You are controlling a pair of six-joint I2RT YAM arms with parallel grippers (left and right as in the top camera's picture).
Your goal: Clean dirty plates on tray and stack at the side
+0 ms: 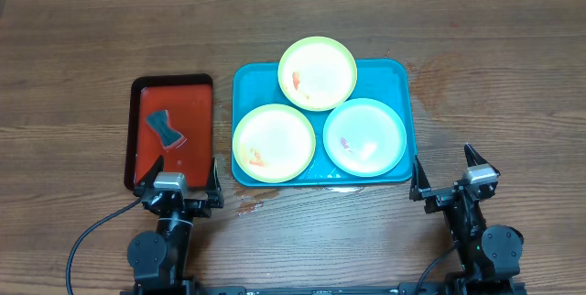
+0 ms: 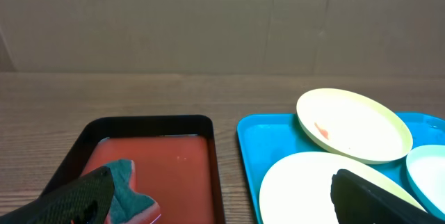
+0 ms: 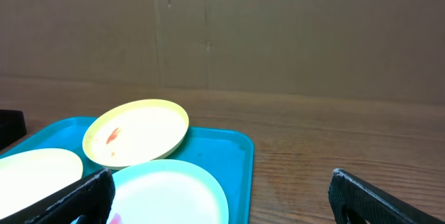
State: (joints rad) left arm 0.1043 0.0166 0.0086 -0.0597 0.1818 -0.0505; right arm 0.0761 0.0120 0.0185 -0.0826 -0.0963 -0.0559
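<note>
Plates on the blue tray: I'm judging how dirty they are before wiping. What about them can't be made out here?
Left wrist: the near yellow-green plate is cut by the bottom edge and covered by a finger of the left pincer; its near part is hidden.
Right wrist: the light blue plate is cut by the bottom edge.
Overhead: the red-orange smears are too small to judge thickness.

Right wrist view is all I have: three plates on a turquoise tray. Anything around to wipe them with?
Observer: A small teal hourglass-shaped sponge lies on a red rectangular tray with black rim, left of the turquoise plastic tray.
Operator: Which pincer is nearer?
Observer: The left pincer, open, over that red tray's near edge.
Operator: Near-left plate dirty?
Observer: Yes, the yellow-green round plastic plate has an orange smear near its front.
</note>
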